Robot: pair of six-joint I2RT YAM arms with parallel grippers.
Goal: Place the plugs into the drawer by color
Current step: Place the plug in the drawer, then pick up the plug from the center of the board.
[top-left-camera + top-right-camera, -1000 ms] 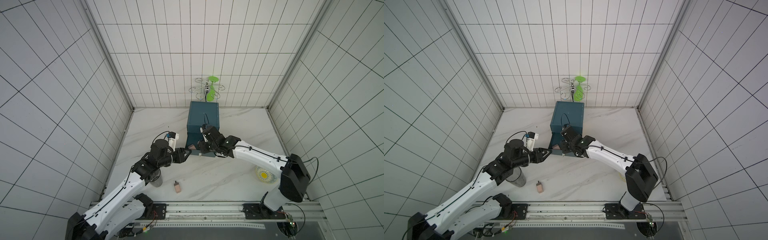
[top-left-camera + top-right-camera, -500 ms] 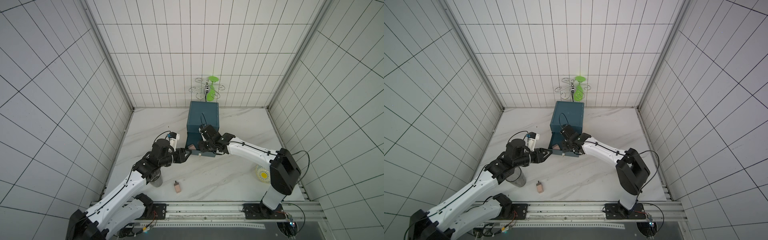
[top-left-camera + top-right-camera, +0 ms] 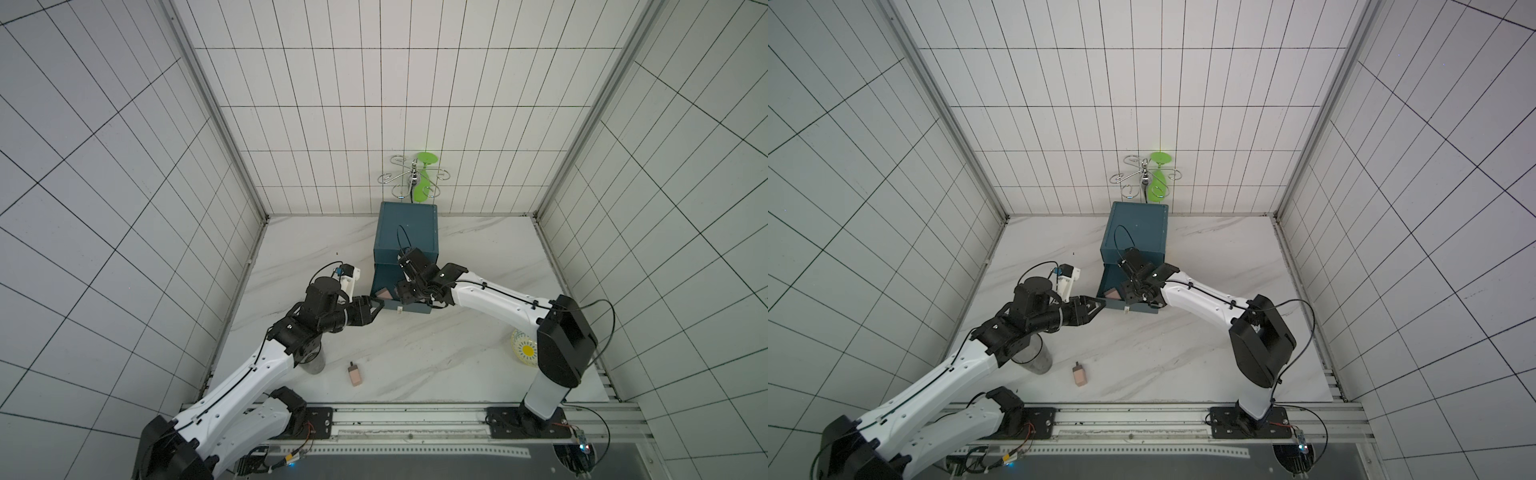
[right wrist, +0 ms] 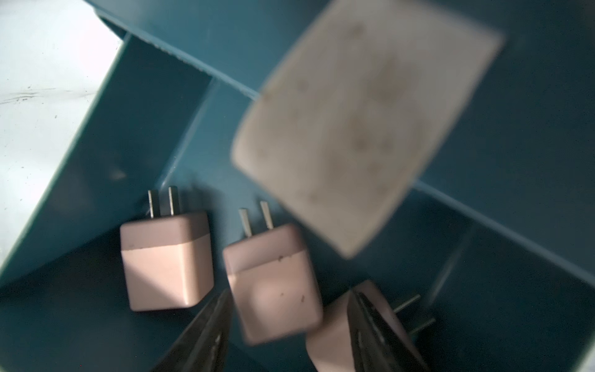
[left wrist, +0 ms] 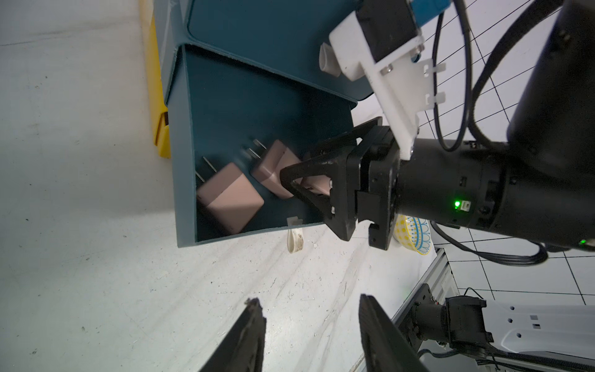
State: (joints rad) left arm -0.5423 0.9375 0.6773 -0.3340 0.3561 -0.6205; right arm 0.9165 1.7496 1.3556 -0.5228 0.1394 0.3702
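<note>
The right pincer (image 4: pixel 289 294) stands open over a peach-pink plug (image 4: pixel 273 283) lying free in the drawer (image 5: pixel 183 193). It is best lifted straight up, jaws wide, without nudging the two pink neighbours (image 4: pixel 165 261). The left pincer (image 5: pixel 309 299) hovers open and empty just outside the drawer's front. One more pink plug (image 3: pixel 354 376) lies on the counter (image 3: pixel 436 345), well apart; no teal plugs show.

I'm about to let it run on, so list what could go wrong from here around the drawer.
1. The right pincer hangs open low in the drawer among three peach-pink plugs; lifting out may snag one.
2. The left pincer, open and empty, sits close to the right arm; they could bump.
3. One more peach-pink plug lies on the table near a grey cup; reaching for it may tip the cup.
</note>
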